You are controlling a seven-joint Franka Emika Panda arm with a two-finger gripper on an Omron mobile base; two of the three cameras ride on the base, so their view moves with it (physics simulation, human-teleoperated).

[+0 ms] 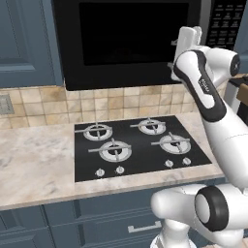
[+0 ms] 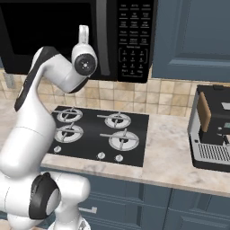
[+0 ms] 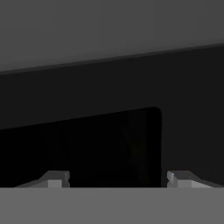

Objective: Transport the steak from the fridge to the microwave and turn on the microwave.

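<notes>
The microwave (image 1: 131,38) hangs above the stove, and its dark glass door (image 3: 87,144) is closed. The keypad (image 2: 132,40) is on its right side, next to the curved handle (image 2: 103,36). My arm is raised, with the hand (image 1: 186,41) right up against the door near the handle side. My gripper (image 3: 118,179) is open. Its fingertips (image 3: 54,179) stand wide apart with nothing between them, facing the glass at close range. The steak and the fridge are out of view.
A black four-burner stovetop (image 1: 138,145) lies in the marble counter (image 1: 34,160) below the microwave. A coffee machine (image 2: 211,130) stands on the counter to the right. Blue-grey cabinets (image 2: 193,36) flank the microwave, and drawers run below.
</notes>
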